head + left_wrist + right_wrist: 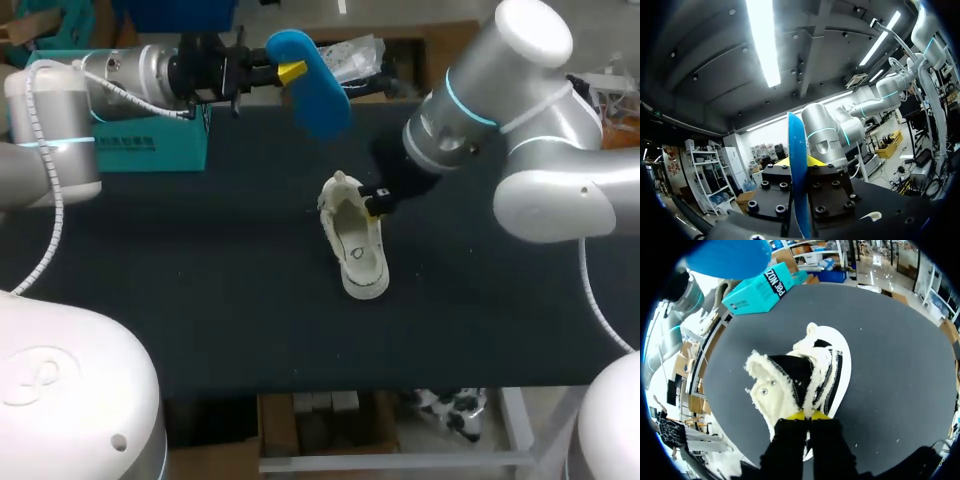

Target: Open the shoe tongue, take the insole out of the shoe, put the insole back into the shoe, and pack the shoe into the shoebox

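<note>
A cream shoe [356,240] with fleece lining lies on the dark table [200,280], toe toward the front edge. My right gripper [375,200] is shut on the shoe's collar edge at the heel end; in the right wrist view its yellow tips [809,415] pinch the fleecy rim of the shoe [800,375]. My left gripper [290,71] holds the blue insole [312,82] up in the air above the table's back, shut on one end of it. In the left wrist view the insole [798,170] stands edge-on between the fingers. The teal shoebox [150,140] sits at the back left.
The shoebox [762,290] lies beyond the shoe as the right wrist sees it, with the insole [725,257] hanging above it. Dark tabletop surrounds the shoe on all sides.
</note>
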Robot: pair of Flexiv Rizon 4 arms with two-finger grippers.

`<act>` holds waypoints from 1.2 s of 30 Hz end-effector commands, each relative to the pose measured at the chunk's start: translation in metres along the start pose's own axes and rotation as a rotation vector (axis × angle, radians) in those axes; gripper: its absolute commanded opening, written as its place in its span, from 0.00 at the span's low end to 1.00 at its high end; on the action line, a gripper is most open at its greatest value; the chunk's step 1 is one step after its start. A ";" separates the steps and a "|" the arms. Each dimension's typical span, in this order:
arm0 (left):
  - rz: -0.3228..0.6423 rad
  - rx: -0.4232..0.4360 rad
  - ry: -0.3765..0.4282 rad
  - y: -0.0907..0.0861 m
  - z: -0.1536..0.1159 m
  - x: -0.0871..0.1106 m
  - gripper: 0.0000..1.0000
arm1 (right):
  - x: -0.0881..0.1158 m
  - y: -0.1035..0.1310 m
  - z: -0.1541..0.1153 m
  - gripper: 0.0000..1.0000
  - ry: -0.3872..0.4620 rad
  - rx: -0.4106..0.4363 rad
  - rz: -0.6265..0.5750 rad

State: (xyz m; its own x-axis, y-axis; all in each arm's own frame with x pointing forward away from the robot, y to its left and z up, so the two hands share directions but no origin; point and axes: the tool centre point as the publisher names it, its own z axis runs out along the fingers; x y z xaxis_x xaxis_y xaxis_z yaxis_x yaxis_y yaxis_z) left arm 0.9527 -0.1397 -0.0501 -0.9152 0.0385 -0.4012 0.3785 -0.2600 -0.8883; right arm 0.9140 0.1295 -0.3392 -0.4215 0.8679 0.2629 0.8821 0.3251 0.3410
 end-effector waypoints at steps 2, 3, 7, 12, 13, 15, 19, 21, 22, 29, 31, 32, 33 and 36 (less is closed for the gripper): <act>0.000 0.017 -0.016 0.002 -0.007 0.005 0.00 | -0.003 -0.006 -0.003 0.00 -0.006 -0.087 0.011; -0.001 0.017 -0.017 0.002 -0.008 0.005 0.00 | -0.004 -0.007 -0.004 0.00 -0.009 -0.086 0.016; 0.001 0.024 -0.023 0.002 -0.009 0.008 0.00 | -0.006 -0.011 -0.007 0.00 -0.020 -0.089 0.030; 0.002 0.040 -0.021 0.002 -0.007 0.013 0.00 | -0.009 -0.015 -0.010 1.00 -0.016 -0.102 0.035; 0.002 0.044 -0.019 0.001 -0.006 0.014 0.00 | -0.009 -0.016 -0.011 1.00 -0.018 -0.107 0.034; 0.003 0.053 -0.010 0.000 -0.003 0.018 0.00 | -0.009 -0.017 -0.015 1.00 -0.021 -0.116 0.028; 0.000 0.080 0.007 -0.005 0.005 0.029 0.00 | -0.009 -0.022 -0.028 1.00 -0.016 -0.162 0.021; -0.028 0.089 0.008 -0.006 0.010 0.035 0.00 | -0.010 -0.026 -0.039 1.00 -0.007 -0.192 0.015; -0.055 0.067 -0.010 -0.006 0.013 0.038 0.00 | -0.010 -0.026 -0.039 1.00 -0.007 -0.192 0.015; -0.104 0.033 -0.026 -0.005 0.016 0.041 0.00 | -0.010 -0.026 -0.039 1.00 -0.007 -0.192 0.015; -0.104 0.033 -0.026 -0.005 0.016 0.041 0.00 | -0.010 -0.026 -0.039 1.00 -0.007 -0.192 0.015; -0.104 0.033 -0.026 -0.005 0.016 0.041 0.00 | -0.010 -0.026 -0.039 1.00 -0.007 -0.192 0.015; -0.104 0.033 -0.026 -0.005 0.016 0.041 0.00 | -0.010 -0.026 -0.039 1.00 -0.007 -0.192 0.015; -0.109 0.012 -0.009 -0.007 0.022 0.052 0.00 | -0.014 -0.025 -0.040 1.00 0.024 -0.204 -0.005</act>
State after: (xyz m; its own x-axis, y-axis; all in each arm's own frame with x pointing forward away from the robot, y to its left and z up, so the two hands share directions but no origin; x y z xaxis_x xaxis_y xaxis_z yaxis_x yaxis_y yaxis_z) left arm 0.9090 -0.1539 -0.0624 -0.9499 0.0657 -0.3055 0.2757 -0.2837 -0.9184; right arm 0.8891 0.0971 -0.3128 -0.4105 0.8726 0.2645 0.8373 0.2459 0.4884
